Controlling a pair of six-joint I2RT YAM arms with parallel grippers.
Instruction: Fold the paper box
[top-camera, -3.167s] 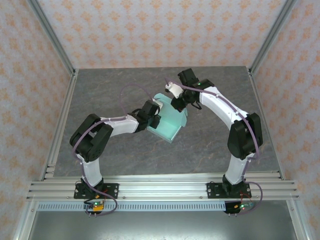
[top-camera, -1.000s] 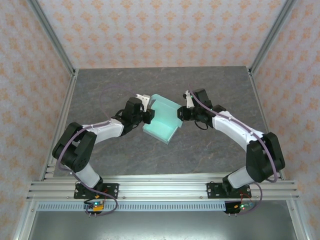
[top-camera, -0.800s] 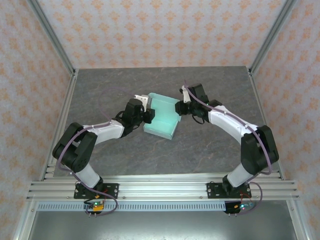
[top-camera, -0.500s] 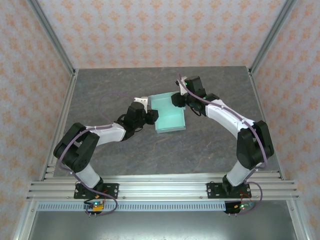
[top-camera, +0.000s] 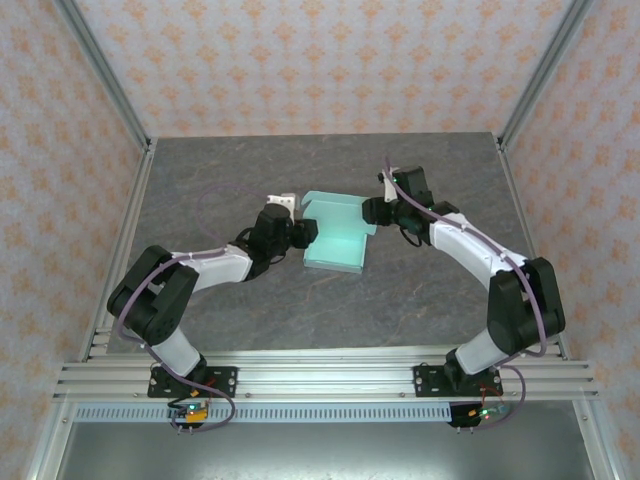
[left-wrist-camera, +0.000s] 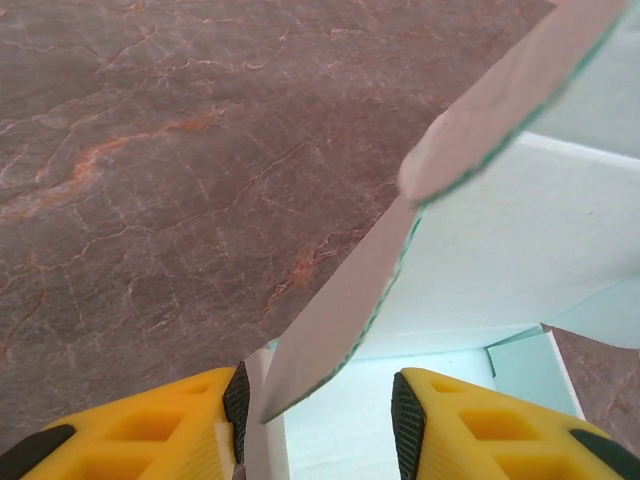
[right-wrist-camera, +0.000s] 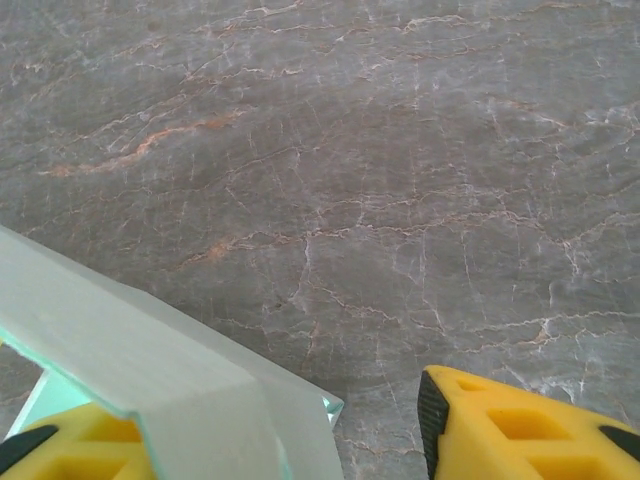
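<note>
Released and turned square, the paper box (top-camera: 335, 245) lies on the grey table (top-camera: 220, 170), walls inside both arms' spread jaws.

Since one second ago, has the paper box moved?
Yes. The paper box has turned, and now lies squarer to the far edge of the table.

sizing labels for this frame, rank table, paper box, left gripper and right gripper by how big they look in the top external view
1. table
2. paper box
3. left gripper and right gripper: they look about alike, so not ranked against each other
</note>
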